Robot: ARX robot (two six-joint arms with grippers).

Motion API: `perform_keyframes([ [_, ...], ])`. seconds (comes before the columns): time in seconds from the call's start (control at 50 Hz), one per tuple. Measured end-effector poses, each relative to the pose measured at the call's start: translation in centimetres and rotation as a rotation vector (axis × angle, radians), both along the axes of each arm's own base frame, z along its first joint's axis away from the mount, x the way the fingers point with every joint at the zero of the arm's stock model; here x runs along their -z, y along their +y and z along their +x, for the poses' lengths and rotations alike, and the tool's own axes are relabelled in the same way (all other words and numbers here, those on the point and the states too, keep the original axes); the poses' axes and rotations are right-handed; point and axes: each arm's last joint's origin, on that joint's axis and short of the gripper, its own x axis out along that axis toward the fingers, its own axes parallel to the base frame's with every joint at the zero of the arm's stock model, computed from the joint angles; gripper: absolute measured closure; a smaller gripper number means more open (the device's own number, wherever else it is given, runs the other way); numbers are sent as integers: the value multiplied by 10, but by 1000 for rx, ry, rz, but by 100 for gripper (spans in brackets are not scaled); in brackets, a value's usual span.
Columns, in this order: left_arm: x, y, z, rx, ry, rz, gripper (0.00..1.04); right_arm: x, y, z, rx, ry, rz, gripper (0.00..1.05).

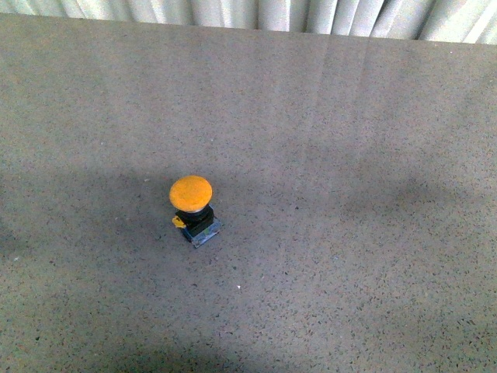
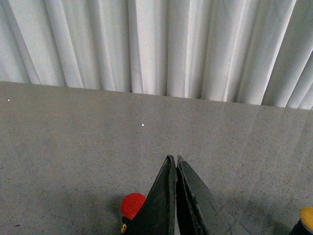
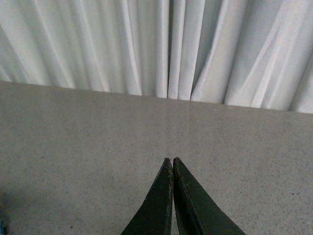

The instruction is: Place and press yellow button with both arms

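Nothing's really started: the round orange-yellow domed push button sits on the speckled grey table, a bit left of centre. Left gripper and right gripper both pinched closed, empty. Placing and pressing still to do.

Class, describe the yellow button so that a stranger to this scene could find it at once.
Start from the wide grey speckled table with the white curtain behind. Left of centre stands the yellow button. Its orange-yellow domed cap tops a black body; the left wrist view's other button is red-capped.
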Motion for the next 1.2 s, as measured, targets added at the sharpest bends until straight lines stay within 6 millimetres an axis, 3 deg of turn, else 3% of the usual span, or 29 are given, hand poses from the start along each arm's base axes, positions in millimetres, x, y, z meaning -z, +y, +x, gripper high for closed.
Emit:
perform_keyframes([
  [0.26,0,0,0,0,0,0,103,12,-9,-16,-2,1,0,103],
  [1.2,0,0,0,0,0,0,103,3,-10,-47,3,-31,0,103],
])
